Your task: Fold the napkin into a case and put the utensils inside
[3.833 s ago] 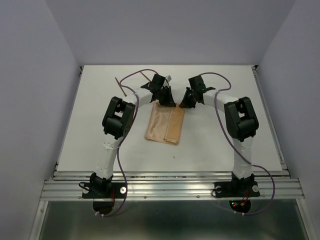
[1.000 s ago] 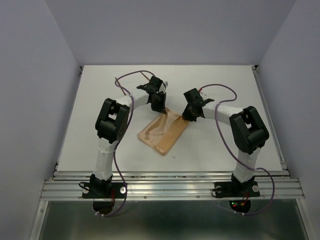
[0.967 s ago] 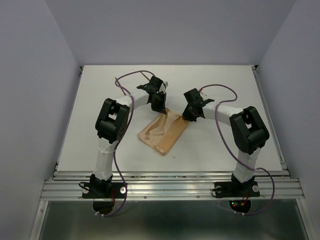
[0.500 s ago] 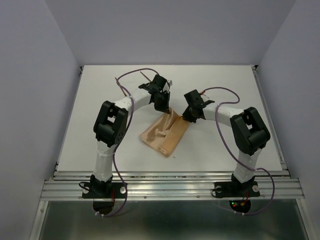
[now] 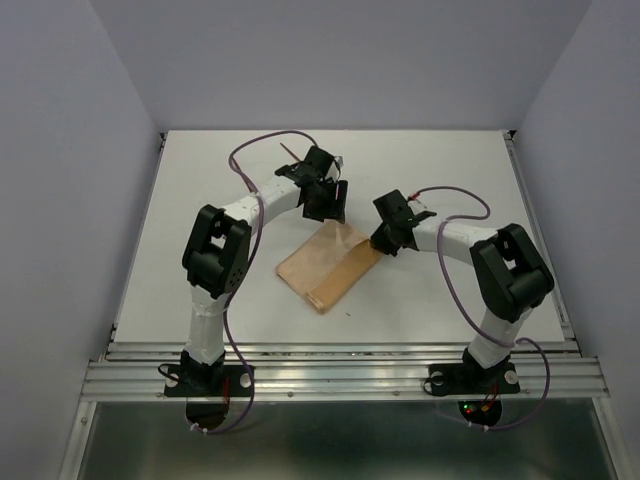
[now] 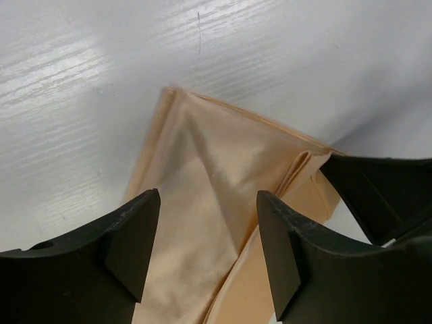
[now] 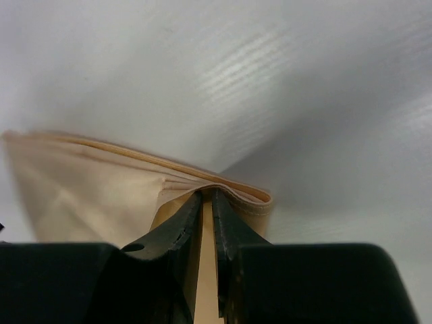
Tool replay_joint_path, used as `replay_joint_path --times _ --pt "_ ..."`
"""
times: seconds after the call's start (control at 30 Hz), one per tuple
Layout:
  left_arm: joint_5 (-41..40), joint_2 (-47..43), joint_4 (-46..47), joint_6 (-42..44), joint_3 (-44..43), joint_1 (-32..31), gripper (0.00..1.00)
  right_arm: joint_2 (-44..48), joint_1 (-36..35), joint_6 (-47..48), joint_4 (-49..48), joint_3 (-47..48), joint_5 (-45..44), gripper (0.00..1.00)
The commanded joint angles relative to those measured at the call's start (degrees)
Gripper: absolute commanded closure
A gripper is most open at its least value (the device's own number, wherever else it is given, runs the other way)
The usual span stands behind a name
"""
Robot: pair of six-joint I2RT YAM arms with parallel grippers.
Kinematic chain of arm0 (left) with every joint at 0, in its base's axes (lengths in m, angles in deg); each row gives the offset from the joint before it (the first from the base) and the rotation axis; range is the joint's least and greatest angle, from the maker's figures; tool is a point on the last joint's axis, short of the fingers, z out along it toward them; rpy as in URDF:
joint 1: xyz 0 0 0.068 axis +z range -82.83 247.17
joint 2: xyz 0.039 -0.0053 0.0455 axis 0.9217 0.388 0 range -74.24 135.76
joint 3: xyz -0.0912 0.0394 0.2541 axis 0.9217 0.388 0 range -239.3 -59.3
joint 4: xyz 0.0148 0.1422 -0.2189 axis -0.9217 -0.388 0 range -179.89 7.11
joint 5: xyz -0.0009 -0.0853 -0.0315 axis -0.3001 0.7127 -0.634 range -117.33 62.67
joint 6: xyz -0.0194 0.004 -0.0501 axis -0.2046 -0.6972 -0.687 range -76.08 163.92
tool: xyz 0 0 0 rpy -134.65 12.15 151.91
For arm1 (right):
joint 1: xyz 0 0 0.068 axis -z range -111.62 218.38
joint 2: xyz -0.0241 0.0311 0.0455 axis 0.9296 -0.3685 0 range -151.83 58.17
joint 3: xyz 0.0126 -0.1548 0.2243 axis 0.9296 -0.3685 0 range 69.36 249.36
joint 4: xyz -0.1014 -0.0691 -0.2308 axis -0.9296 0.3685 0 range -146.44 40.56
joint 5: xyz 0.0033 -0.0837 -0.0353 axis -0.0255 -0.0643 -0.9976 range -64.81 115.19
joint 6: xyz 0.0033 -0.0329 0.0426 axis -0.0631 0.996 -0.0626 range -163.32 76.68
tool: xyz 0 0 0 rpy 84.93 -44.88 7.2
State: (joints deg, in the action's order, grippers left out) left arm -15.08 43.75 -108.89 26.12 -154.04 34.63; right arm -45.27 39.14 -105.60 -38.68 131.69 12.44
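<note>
While the table (image 5: 450, 180) holds the part-folded napkin (image 5: 325, 262) just below the left gripper (image 6: 206, 226), its jaws spread and empty, the right gripper (image 7: 208, 206) pinches a corner at its tips, so folding looks unfinished and next needs a fresh left grasp.

This looks like a robotics lab test cell. A bare white table (image 5: 180, 200) is boxed in by plain pale-lavender panels (image 5: 70, 150) on three sides. The left arm (image 5: 211, 312) and right arm (image 5: 486, 322) are bolted to an aluminium extrusion rail (image 5: 340, 378). Purple cables (image 5: 250, 152) loop loose, and small status lights (image 5: 472, 408) glow by one base.
</note>
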Motion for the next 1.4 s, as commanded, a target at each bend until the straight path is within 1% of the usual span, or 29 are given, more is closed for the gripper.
replay_joint_path --times 0.0,0.1,0.17,0.33,0.4,0.5,0.63,0.7,0.9,0.93,1.0,1.03,1.2,1.3,1.37 --pt "-2.41 -2.33 -1.34 1.89 -0.45 -0.16 0.29 4.46 -2.57 -4.42 4.30 -5.80 -1.92 0.83" --pt "-2.23 -2.07 -1.25 2.42 -0.62 -0.34 0.30 7.19 -3.29 -7.50 4.04 -8.88 -2.36 0.83" --pt "-1.79 -1.63 -1.42 3.30 -0.80 -0.60 0.33 9.21 -3.90 -8.47 3.78 -10.37 -2.63 0.83" --pt "-0.47 0.48 -2.13 5.58 -0.97 -1.13 0.41 13.16 -3.90 -7.33 3.33 -11.35 -3.07 0.81" --pt "-0.12 1.62 -2.13 6.20 -1.15 -1.30 0.45 14.83 -3.90 -4.54 3.42 -10.56 -3.07 0.80" --pt "0.05 2.67 -1.95 6.72 -1.33 -1.57 0.46 16.51 -3.90 0.57 3.33 -9.94 -3.07 0.77" --pt "0.67 3.03 -1.42 7.34 -1.15 -2.01 0.48 18.88 -3.90 7.34 3.95 -8.19 -1.58 0.76" --pt "0.84 3.21 -1.42 7.34 -1.15 -2.18 0.50 18.71 -3.90 11.45 4.47 -7.66 0.09 0.80" --pt "1.11 4.17 -1.42 7.34 -1.68 -2.18 0.53 16.52 -3.90 15.69 6.06 -6.95 2.20 0.93" --pt "1.20 4.70 -1.60 7.34 -1.76 -2.27 0.55 15.91 -3.90 16.22 5.89 -7.04 3.25 0.94" --pt "1.28 5.31 -1.77 7.34 -2.03 -2.27 0.57 14.59 -3.90 17.36 5.45 -7.13 4.84 0.94" --pt "1.20 5.40 -1.77 7.26 -2.03 -2.27 0.60 14.23 -3.90 17.72 5.36 -7.13 5.37 0.95" --pt "1.46 6.63 -1.77 7.26 -2.29 -2.27 0.61 12.83 -3.90 18.78 3.95 -7.39 6.78 0.95" --pt "1.81 7.07 -1.86 7.26 -2.56 -2.27 0.65 11.16 -3.90 18.34 3.95 -7.31 6.43 0.94" --pt "1.90 7.16 -1.95 7.17 -2.90 -2.36 0.71 9.58 -3.90 17.46 4.04 -7.22 5.99 0.94"
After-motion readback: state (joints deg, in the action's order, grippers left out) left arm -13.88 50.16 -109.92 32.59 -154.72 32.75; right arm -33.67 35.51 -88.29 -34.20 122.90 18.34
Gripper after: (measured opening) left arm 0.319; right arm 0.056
